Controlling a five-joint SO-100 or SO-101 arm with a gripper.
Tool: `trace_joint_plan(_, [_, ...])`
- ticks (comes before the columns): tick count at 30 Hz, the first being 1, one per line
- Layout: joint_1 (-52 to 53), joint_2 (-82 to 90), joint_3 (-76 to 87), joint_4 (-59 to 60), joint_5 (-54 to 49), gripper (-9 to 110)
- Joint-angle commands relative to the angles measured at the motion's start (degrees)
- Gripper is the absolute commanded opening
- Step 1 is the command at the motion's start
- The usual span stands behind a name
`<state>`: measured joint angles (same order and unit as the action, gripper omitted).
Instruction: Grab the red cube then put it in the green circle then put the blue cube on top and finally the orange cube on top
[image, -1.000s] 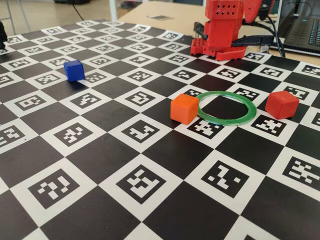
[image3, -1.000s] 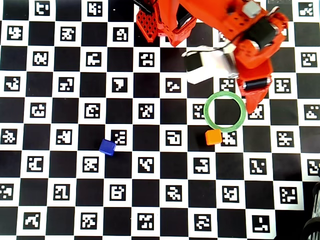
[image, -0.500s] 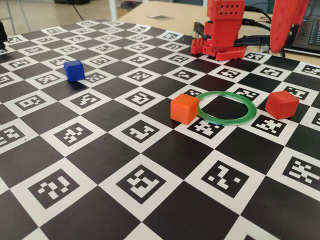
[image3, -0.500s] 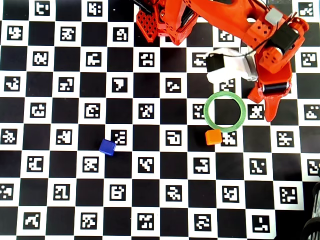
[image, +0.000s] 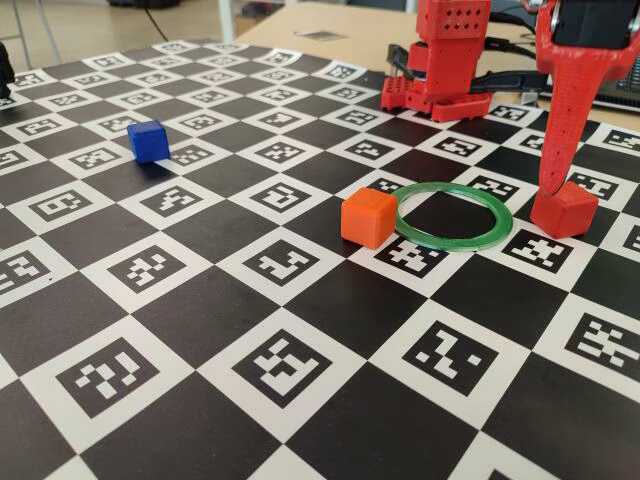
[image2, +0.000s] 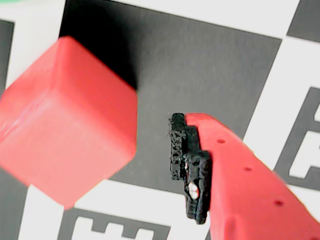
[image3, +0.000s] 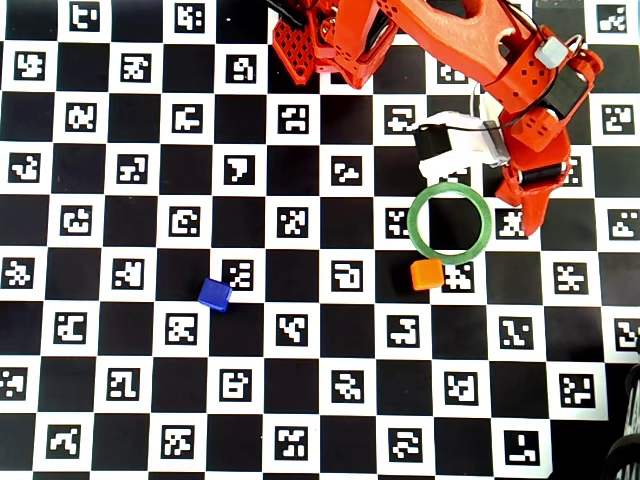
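Red cube (image2: 65, 125) blurred in wrist view, left corner cut by frame edge; hidden under arm in overhead view. Only one gripper (image: 556, 175) finger (image2: 235, 175) visible in wrist view, lower end cut off; other finger unseen, so open or closed unclear. Arm (image: 590, 30) top cropped in fixed view.

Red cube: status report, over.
Gripper down at red cube, grip unconfirmed. Cube on the board, outside green ring. Ring empty; orange cube touching its edge.
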<state>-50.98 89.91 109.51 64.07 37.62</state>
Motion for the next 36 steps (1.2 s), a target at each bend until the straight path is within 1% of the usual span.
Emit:
trace_joint_plan(1, [-0.6,0.4,0.8,-2.9,-0.2,49])
trace_joint_plan(13, [-2.1,-2.0,3.0,-5.8,0.6,49])
trace_joint_plan(23, [-3.0,-3.3,0.7,-6.4,0.5,49])
trace_joint_plan(36, [-0.7,-3.2,-0.6,-7.0,-11.5,48])
